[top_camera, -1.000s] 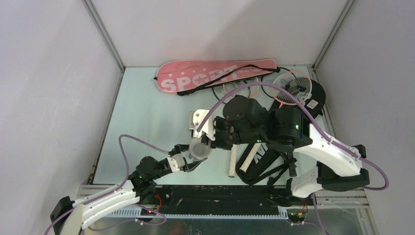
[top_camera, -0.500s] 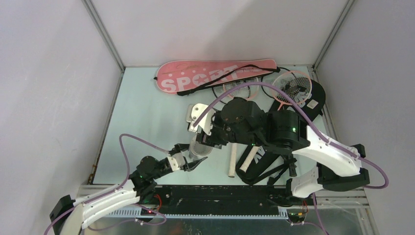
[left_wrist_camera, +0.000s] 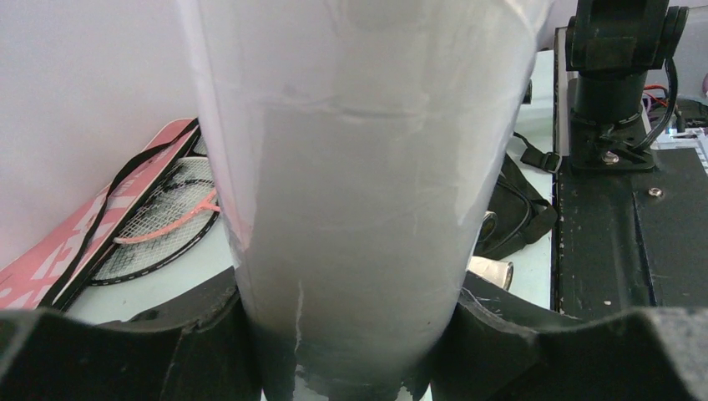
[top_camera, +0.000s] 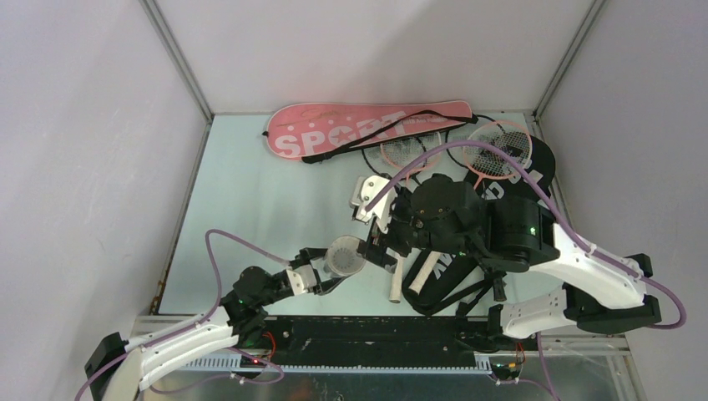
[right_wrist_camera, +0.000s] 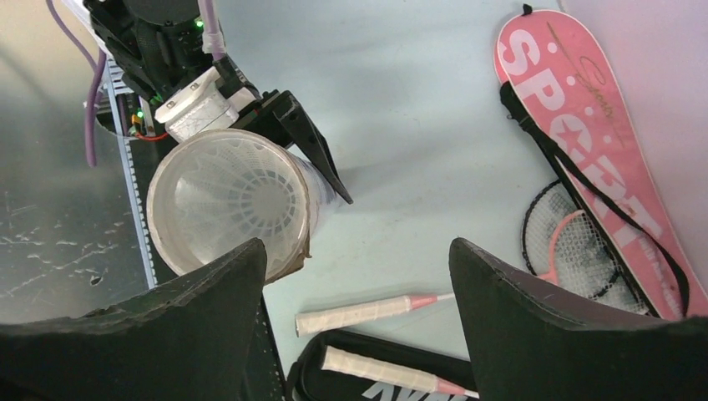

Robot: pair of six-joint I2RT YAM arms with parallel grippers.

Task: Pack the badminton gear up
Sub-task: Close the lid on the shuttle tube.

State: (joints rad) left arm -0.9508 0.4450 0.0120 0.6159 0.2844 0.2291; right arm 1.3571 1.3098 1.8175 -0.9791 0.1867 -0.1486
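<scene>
Since the frame one second earlier, the right gripper (right_wrist_camera: 359,251) has drawn back from the mouth of the tube (top_camera: 344,256) toward the right side of the table (top_camera: 250,209), and its jaws have spread. They now stand wide apart with nothing between them. The tube keeps its place near the front edge, left of centre.

Left gripper (left_wrist_camera: 351,334): half closed on the lower part of the tube, one dark finger pressed against each side. The tube rises steeply from this grip, its open mouth uppermost and tilted toward the right arm.

Shuttlecock (right_wrist_camera: 242,188): seated inside the tube just below the rim. Its white plastic mesh skirt shows through the mouth in the right wrist view. Whether others lie beneath it cannot be told.

Pink bag (top_camera: 359,129): flat along the far edge of the table, lettered "SPORT", with a black strap trailing across it.

Black bag (top_camera: 451,280): at the front right, partly hidden under the right arm.

Rackets: one white-wrapped handle (right_wrist_camera: 367,311) lies on the bare table just beside the black bag. A second handle (right_wrist_camera: 384,370) lies on or in that bag; which cannot be told. Pink and black racket heads (right_wrist_camera: 576,251) overlap just beside the pink bag, and another pink head (top_camera: 498,150) lies at the far right.
</scene>
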